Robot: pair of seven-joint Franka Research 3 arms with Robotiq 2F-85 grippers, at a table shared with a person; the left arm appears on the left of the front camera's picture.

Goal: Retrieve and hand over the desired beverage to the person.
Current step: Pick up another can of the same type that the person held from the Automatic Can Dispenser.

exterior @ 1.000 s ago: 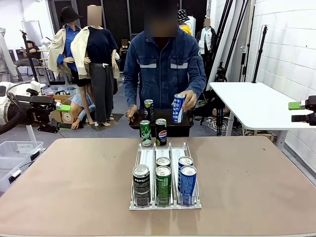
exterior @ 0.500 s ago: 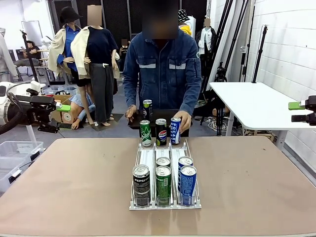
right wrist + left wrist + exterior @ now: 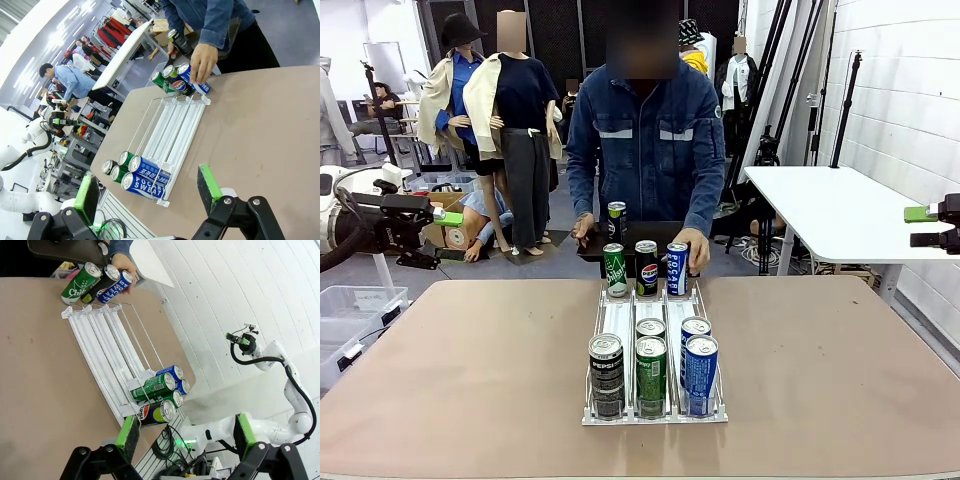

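The person (image 3: 650, 150) stands at the far edge of the desk (image 3: 470, 360), one hand (image 3: 695, 250) on a blue can (image 3: 677, 268) upright at the far end of the right lane of the 3-lane rack (image 3: 620, 315). It stands beside a dark Pepsi can (image 3: 646, 267) and a green can (image 3: 614, 270), 1 per lane. This looks like loading from the back so the stock feeds toward the robot. From here I cannot tell whether the fingers grip the blue can or only rest on it.

At the near end, 5 cans crowd the rack's front stop, led by a black Pepsi can (image 3: 606, 375), a green can (image 3: 651, 375) and a blue can (image 3: 701, 373). These are probably the easiest picks.

The person's other hand (image 3: 585, 230) is by a spare can (image 3: 618, 222) on a dark tray behind the desk.

The left end effector (image 3: 186, 440) and right end effector (image 3: 149, 195) are both spread wide and empty, well apart from the rack, leaving the person room. No drink has been singled out yet.
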